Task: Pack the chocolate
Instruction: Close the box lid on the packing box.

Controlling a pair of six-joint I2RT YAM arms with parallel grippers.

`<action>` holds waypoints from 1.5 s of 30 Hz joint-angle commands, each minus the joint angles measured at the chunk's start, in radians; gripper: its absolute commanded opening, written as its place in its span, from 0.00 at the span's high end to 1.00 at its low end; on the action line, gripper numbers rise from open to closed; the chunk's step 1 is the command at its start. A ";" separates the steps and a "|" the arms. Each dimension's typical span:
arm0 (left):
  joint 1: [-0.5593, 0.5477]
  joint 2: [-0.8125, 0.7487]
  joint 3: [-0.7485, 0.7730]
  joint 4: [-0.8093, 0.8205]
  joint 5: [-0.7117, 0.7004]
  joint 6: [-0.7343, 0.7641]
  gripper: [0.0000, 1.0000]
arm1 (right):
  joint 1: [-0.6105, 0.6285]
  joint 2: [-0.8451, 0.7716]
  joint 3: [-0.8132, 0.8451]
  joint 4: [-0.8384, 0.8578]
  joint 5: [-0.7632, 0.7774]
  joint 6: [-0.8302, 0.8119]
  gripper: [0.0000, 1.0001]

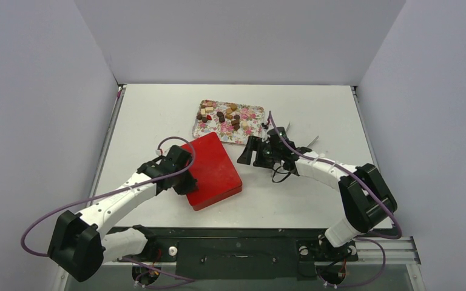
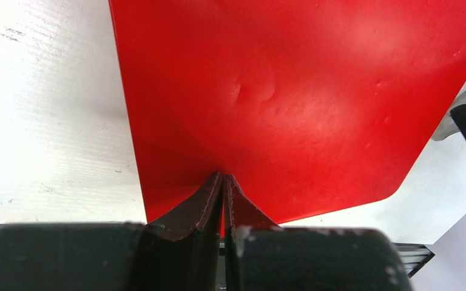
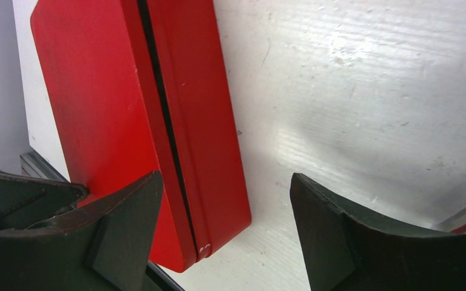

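The chocolate (image 1: pixel 226 115) is several small brown, cream and reddish pieces lying on a flower-print tray (image 1: pixel 218 137) at the back middle. A closed red box (image 1: pixel 215 171) lies in front of it, with a dark seam (image 3: pixel 161 115) between lid and base. My left gripper (image 1: pixel 187 176) is at the box's left edge. In the left wrist view it (image 2: pixel 224 177) is shut, with the red box (image 2: pixel 291 91) beyond its fingers. My right gripper (image 1: pixel 247 156) is open and empty just right of the box, over bare table (image 3: pixel 224 179).
White walls stand close on the left, back and right. A few small pale things (image 1: pixel 310 141) lie on the table by the right arm; I cannot tell what they are. The black base rail (image 1: pixel 236 248) runs along the near edge.
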 commanded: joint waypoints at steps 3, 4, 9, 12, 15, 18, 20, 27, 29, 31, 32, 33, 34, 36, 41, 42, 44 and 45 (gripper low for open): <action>-0.003 0.042 0.013 -0.026 -0.056 0.031 0.97 | 0.073 -0.045 0.059 -0.028 0.065 -0.039 0.27; -0.003 0.044 0.014 -0.024 -0.056 0.031 0.97 | 0.084 -0.045 0.054 -0.027 0.066 -0.035 0.27; -0.003 0.057 0.023 -0.022 -0.055 0.036 0.96 | 0.128 -0.052 0.033 -0.026 0.081 -0.034 0.29; -0.003 0.066 0.027 -0.017 -0.055 0.039 0.96 | 0.158 -0.056 0.018 -0.023 0.095 -0.024 0.31; -0.003 0.078 0.040 -0.021 -0.054 0.042 0.97 | 0.192 -0.056 0.009 -0.012 0.102 -0.013 0.34; -0.003 0.086 0.042 -0.017 -0.054 0.044 0.97 | 0.218 -0.052 0.007 -0.014 0.119 -0.006 0.38; -0.003 0.090 0.044 -0.012 -0.053 0.044 0.97 | 0.230 -0.049 0.002 -0.006 0.124 0.004 0.40; -0.003 0.110 0.074 -0.010 -0.056 0.054 0.96 | 0.237 -0.065 -0.022 0.004 0.137 0.022 0.49; -0.002 0.119 0.088 -0.011 -0.056 0.058 0.96 | 0.237 -0.073 -0.026 0.003 0.139 0.023 0.53; -0.003 0.131 0.101 -0.011 -0.056 0.063 0.96 | 0.238 -0.081 -0.031 0.003 0.139 0.027 0.56; -0.003 0.139 0.108 -0.011 -0.057 0.066 0.96 | 0.238 -0.083 -0.032 0.004 0.139 0.028 0.57; -0.003 0.146 0.111 -0.011 -0.057 0.066 0.96 | 0.239 -0.088 -0.035 0.005 0.139 0.031 0.59; -0.003 0.149 0.117 -0.009 -0.056 0.070 0.96 | 0.239 -0.089 -0.038 0.006 0.139 0.032 0.60; -0.003 0.156 0.126 -0.007 -0.054 0.075 0.94 | 0.240 -0.095 -0.042 0.008 0.138 0.037 0.62; -0.003 0.164 0.160 -0.014 -0.051 0.095 0.87 | 0.240 -0.092 -0.049 0.016 0.136 0.043 0.65; -0.002 0.163 0.178 -0.022 -0.053 0.102 0.85 | 0.238 -0.089 -0.051 0.016 0.134 0.046 0.65; -0.001 0.155 0.204 -0.040 -0.064 0.116 0.82 | 0.239 -0.083 -0.047 0.015 0.131 0.047 0.66; 0.000 0.146 0.223 -0.059 -0.075 0.125 0.81 | 0.238 -0.081 -0.046 0.016 0.130 0.047 0.66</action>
